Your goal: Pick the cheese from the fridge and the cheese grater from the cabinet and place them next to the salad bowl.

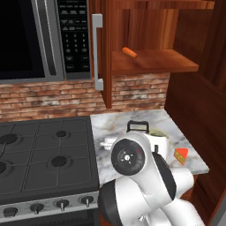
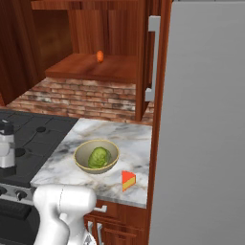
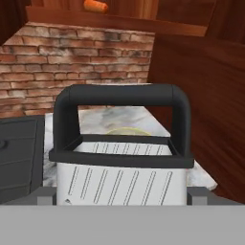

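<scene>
Overall light: even, moderately bright, soft rendered look in all three views.
Source: none visible; light seems to fall from above and in front.
Shadows: cabinet point(image 1: 150, 26) interior dark above its shelf; faint soft shade under the bowl point(image 2: 96, 157) on the worktop point(image 2: 129, 139).
Glare: pale sheen on the fridge point(image 2: 206, 124) door; mild highlight on the microwave point(image 1: 26, 39) handle.
Sharpness: low resolution, edges slightly soft and jagged; grater point(image 3: 122, 148) close up, coarse and blocky.
Distortion: none evident at edges.
</scene>
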Robot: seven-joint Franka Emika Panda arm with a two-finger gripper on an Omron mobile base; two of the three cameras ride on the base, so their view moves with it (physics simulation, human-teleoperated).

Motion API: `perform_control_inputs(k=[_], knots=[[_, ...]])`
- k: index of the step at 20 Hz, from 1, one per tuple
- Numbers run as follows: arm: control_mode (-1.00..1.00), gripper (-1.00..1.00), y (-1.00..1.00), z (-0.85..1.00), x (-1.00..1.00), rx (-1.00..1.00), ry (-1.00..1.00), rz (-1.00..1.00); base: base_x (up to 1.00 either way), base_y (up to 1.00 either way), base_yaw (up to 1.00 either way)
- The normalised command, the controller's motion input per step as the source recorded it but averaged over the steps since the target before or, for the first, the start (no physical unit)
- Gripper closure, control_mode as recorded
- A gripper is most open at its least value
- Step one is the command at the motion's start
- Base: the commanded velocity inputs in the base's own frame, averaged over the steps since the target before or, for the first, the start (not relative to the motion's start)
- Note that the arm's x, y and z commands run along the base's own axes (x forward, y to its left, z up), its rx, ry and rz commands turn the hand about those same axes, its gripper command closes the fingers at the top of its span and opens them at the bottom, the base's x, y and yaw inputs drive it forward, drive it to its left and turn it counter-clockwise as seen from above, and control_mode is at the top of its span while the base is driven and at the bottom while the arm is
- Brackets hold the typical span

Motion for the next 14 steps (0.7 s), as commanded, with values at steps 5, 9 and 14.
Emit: perform_control_inputs(k=[5, 9, 14], knots=[[-1.0, 1.0, 0.0, -0.53, 0.33, -0.08, -0.12, 0.0, 0.0, 0.0, 0.0], [-1.0, 1.0, 0.0, -0.49, 0.31, -0.01, -0.04, 0.0, 0.0, 0.0, 0.0], [-1.0, 1.0, -0.06, -0.35, 0.21, 0.01, 0.0, 0.07, 0.0, 0.0, 0.0]])
